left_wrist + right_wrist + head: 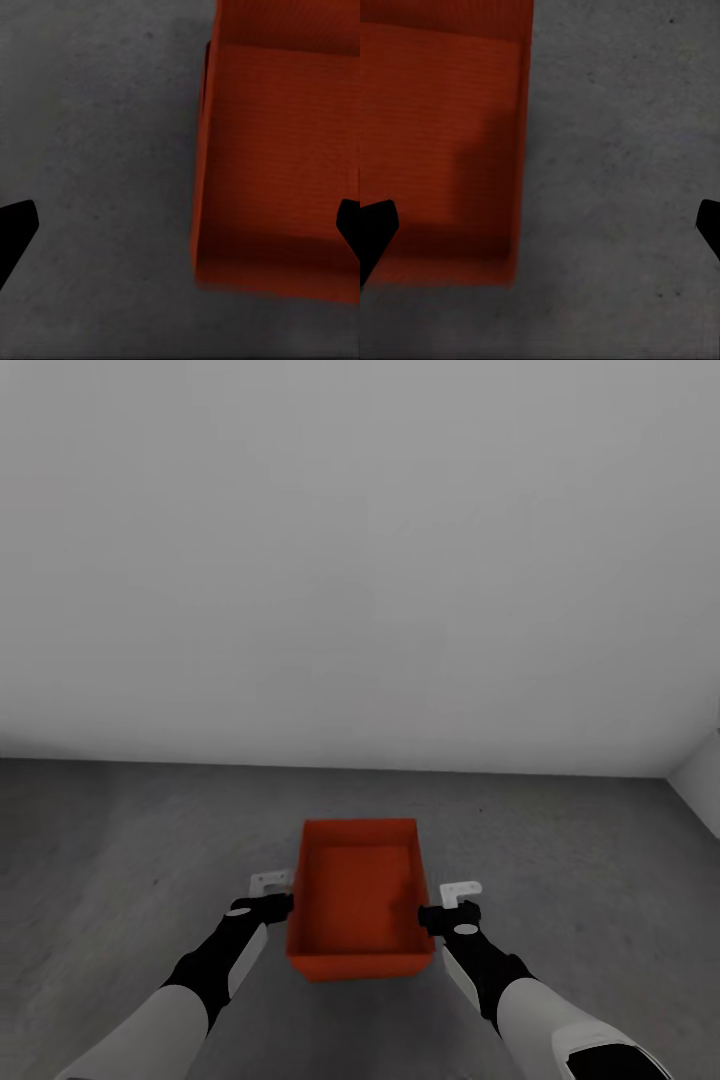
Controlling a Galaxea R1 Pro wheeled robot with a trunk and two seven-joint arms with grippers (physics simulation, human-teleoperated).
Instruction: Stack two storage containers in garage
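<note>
Head view: one storage container [360, 895], red-orange and open-topped, sits on the dark grey concrete floor [120, 840] of the garage, at 6 o'clock in the frame, its long axis running away from you toward the plain white-grey wall [360, 560]. Its inside looks bare.

Your left pincer [272, 893] sits at the container's 9 o'clock side, right at the long wall's rim. Your right pincer [452, 902] sits at the 3 o'clock side, likewise at the rim. Both forearms reach in from the lower corners of the frame.

Left wrist view: the left pincer's fingertips [15, 229] stand wide apart, one over bare floor [97, 150], the other over the container's interior [277, 150]; the container wall lies between them, not gripped.

Right wrist view: the right pincer's fingertips [375, 225] also stand wide apart, one over the container [442, 135], one over the floor [622, 150], straddling that side wall without contact that you can confirm.

A wall corner shows at 3 o'clock in the head view.
</note>
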